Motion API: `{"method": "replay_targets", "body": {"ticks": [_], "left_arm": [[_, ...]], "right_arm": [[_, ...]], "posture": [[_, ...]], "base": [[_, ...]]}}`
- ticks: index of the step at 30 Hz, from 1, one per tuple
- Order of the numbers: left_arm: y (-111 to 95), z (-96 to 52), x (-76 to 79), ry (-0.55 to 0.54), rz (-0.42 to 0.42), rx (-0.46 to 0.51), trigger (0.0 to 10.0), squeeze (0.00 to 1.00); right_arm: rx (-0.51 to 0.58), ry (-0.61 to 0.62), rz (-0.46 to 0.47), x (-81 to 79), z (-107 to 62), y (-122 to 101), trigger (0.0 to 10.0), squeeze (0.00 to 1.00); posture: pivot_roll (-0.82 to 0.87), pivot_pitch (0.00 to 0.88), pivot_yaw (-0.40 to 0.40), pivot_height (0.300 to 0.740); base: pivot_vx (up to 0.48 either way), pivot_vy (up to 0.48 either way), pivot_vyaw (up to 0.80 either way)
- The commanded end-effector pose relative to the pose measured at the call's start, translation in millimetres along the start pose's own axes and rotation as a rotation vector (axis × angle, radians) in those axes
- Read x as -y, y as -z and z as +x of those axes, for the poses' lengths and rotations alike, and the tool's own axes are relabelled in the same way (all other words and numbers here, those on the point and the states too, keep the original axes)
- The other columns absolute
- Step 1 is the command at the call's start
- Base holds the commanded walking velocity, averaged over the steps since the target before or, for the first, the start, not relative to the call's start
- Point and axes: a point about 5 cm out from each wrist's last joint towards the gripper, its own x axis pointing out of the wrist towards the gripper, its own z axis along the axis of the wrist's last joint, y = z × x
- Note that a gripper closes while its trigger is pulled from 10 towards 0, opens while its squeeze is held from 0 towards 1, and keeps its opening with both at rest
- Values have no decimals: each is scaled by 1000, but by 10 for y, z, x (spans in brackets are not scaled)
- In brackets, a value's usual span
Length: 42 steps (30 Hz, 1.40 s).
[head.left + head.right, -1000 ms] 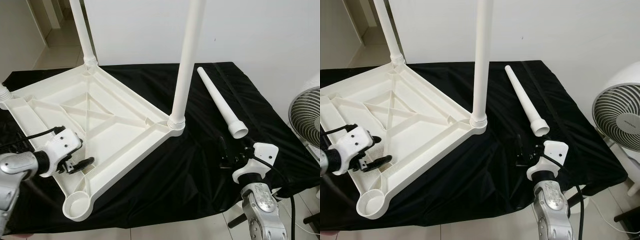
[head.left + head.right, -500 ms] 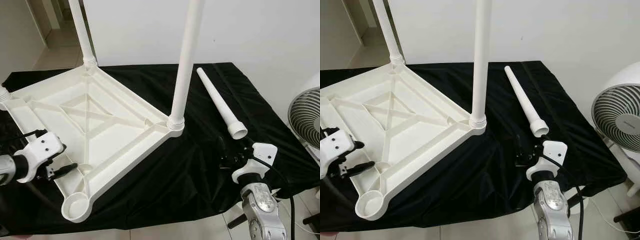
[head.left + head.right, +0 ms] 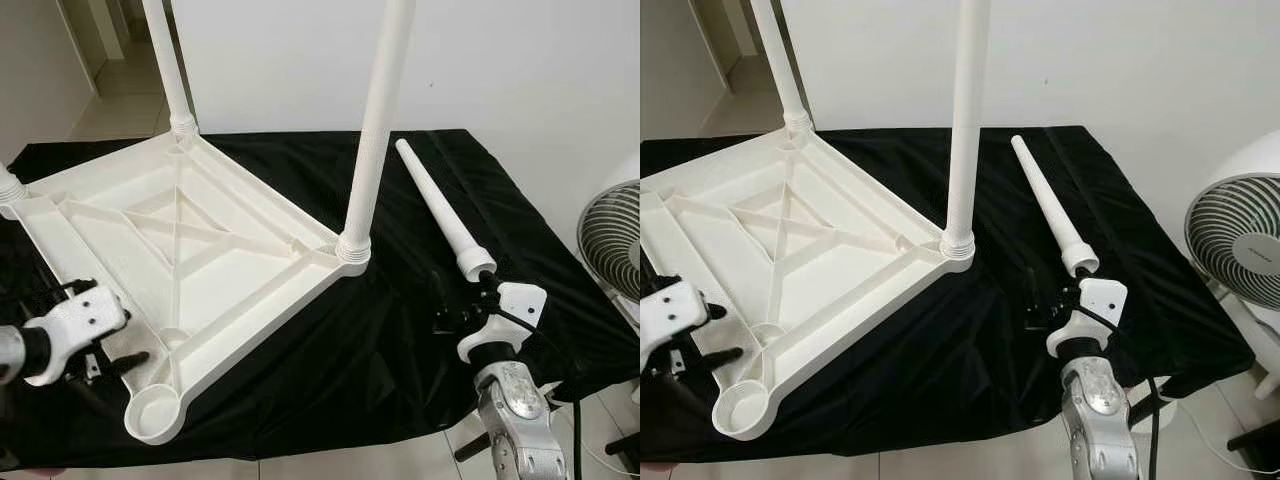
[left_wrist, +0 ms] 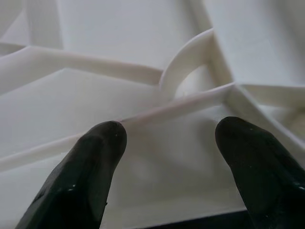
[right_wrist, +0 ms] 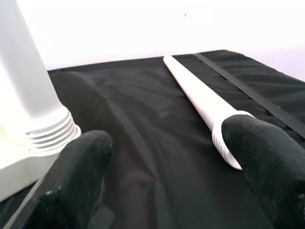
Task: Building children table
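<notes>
The right gripper (image 5: 167,176), spread open and empty, is held just short of the loose table leg (image 3: 440,211) on a black cloth (image 3: 400,340), the upturned white tabletop (image 3: 170,250) beyond, a fan (image 3: 1240,250) cut off by the frame edge.

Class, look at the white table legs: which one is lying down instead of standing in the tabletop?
The loose leg lying on the black cloth, just ahead of the right claw; the others stand upright.
</notes>
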Motion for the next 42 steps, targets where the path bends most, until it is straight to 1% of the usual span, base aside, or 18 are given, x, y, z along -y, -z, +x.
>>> {"method": "replay_targets", "body": {"ticks": [1, 3, 5, 6, 8, 9, 11, 12, 14, 17, 24, 28, 30, 31, 32, 36, 39, 42], "left_arm": [[-16, 81, 84, 47, 21, 3, 10000, 0], [-27, 103, 98, 56, 23, 7, 10000, 0], [-65, 194, 125, 76, 39, 23, 10000, 0], [-65, 194, 125, 76, 39, 23, 10000, 0], [-140, 316, 150, 89, 54, 55, 10000, 0], [-140, 316, 150, 89, 54, 55, 10000, 0], [-226, 426, 144, 86, 60, 91, 10000, 0], [-226, 426, 144, 86, 60, 91, 10000, 0], [-320, 530, 127, 75, 63, 127, 10000, 0], [-391, 590, 138, 78, 70, 152, 10000, 0], [-467, 614, 123, 87, 93, 177, 10000, 0], [-502, 661, 129, 111, 111, 183, 10000, 0], [-519, 739, 163, 148, 128, 182, 10000, 0], [-519, 739, 163, 148, 128, 182, 10000, 0], [-519, 790, 183, 168, 135, 177, 10000, 0], [-526, 870, 205, 199, 145, 172, 10000, 0], [-513, 933, 176, 229, 129, 152, 10000, 0], [-501, 952, 136, 249, 117, 142, 10000, 0]], "right_arm": [[-19, -14, 9, -15, 24, 9, 10000, 0], [-20, -16, 11, -17, 34, 2, 10000, 0], [-15, -16, 10, -22, 69, -34, 10000, 0], [-15, -16, 10, -22, 69, -34, 10000, 0], [-3, -12, 6, -12, 93, -76, 10000, 0], [-3, -12, 6, -12, 93, -76, 10000, 0], [5, 3, 5, 7, 90, -98, 10000, 0], [5, 3, 5, 7, 90, -98, 10000, 0], [5, 14, 6, 12, 61, -102, 10000, 0], [-1, 23, 5, 13, 26, -99, 10000, 0], [-15, 42, -2, 50, -25, -83, 10000, 0], [-18, 42, -1, 54, -25, -80, 10000, 0], [-19, 40, -5, 62, -19, -89, 10000, 0], [-19, 40, -5, 62, -19, -89, 10000, 0], [-18, 42, -7, 73, -19, -98, 10000, 0], [-18, 49, -12, 88, -36, -111, 10000, 0], [-18, 56, -13, 84, -61, -120, 10000, 0], [-20, 58, -13, 84, -72, -119, 10000, 0]], "posture": [[32, 73, 14, 740], [32, 73, 14, 740], [4, 89, 37, 740], [4, 89, 37, 740], [-6, 94, 44, 740], [-6, 94, 44, 740], [-25, 105, 57, 740], [-25, 105, 57, 740], [-34, 109, 61, 740], [-47, 113, 66, 740], [-52, 119, 68, 740], [-52, 119, 67, 740], [-60, 125, 76, 740], [-60, 125, 76, 740], [-63, 127, 77, 740], [-71, 129, 84, 740], [-76, 131, 90, 740], [-79, 134, 93, 740]], "base": [[0, 0, 0], [0, 0, 0], [0, 0, 0], [0, 0, 0], [0, 0, 0], [0, 0, 0], [0, 0, 0], [0, 0, 0], [0, 0, 0], [0, 0, 0], [0, 0, 0], [0, 0, 0], [0, 0, 0], [0, 0, 0], [0, 0, 0], [0, 0, 0], [0, 0, 0], [0, 0, 0]]}}
